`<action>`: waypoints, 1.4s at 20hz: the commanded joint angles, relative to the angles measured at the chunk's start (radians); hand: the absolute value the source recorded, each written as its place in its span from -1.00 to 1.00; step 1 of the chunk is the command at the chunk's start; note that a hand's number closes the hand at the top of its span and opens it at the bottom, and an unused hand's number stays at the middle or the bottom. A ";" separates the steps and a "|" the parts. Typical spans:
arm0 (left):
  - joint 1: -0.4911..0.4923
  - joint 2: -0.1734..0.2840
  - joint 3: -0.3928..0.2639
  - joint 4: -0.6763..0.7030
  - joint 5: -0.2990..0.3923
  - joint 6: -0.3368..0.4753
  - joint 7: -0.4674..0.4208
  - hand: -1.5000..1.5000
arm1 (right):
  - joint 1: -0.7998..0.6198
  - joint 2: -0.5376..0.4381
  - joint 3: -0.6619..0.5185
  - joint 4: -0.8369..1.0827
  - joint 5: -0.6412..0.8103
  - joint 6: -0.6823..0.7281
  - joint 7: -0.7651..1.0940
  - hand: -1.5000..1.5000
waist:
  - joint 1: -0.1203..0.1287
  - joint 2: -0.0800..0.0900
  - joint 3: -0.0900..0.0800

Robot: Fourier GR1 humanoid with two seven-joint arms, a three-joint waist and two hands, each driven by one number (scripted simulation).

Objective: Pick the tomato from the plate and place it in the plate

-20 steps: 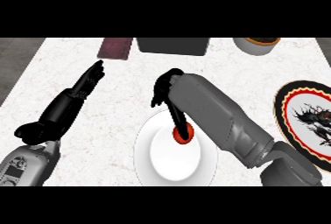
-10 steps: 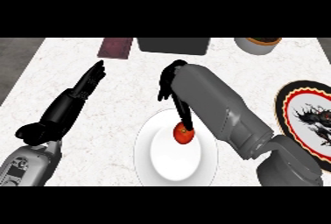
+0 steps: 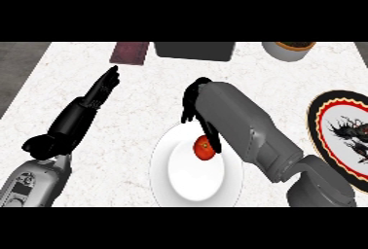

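**Marble counter: tomato in view on the white plate, not lifted**

Counter [image 3: 144, 102] is white marble. Along the far edge: a dark box [image 3: 194, 50], a maroon block [image 3: 130, 52], a pot [image 3: 289, 49].

Right forearm [image 3: 248, 129] crosses over the white plate [image 3: 179, 182]. Patterned plate [image 3: 343, 133], the likely target, sits at the right edge, well apart.

Left hand [image 3: 101, 92] lies on the counter at left, fingers straight and together, resting.

Right hand [image 3: 195, 102] sits at the plate's far rim, fingers curled downward toward the tomato [image 3: 204, 148]. One finger runs down along its right side; whether that's a pinch or bare contact, can't tell.

Change: a second ago one finger lay across the tomato; now the fruit shows almost whole. The hand has shifted slightly to the right, and the tomato is at nearly the same spot on the plate. My read: grasp is unconfirmed and the pick step isn't done. Left arm unchanged.
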 commanded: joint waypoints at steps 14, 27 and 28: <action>0.062 0.028 0.066 -0.055 0.020 -0.050 0.019 0.00 | 0.176 0.000 0.175 -0.075 0.062 0.095 -0.068 -1.00 | -0.015 -0.011 0.001; 0.066 -0.002 0.087 -0.010 -0.008 -0.056 -0.018 0.00 | 0.252 -0.001 0.269 -0.180 0.110 0.117 -0.150 1.00 | -0.051 -0.012 0.001; 0.032 -0.012 0.081 -0.019 -0.026 -0.032 0.015 0.00 | 0.248 -0.001 0.279 -0.213 0.120 0.106 -0.189 1.00 | -0.045 -0.009 0.002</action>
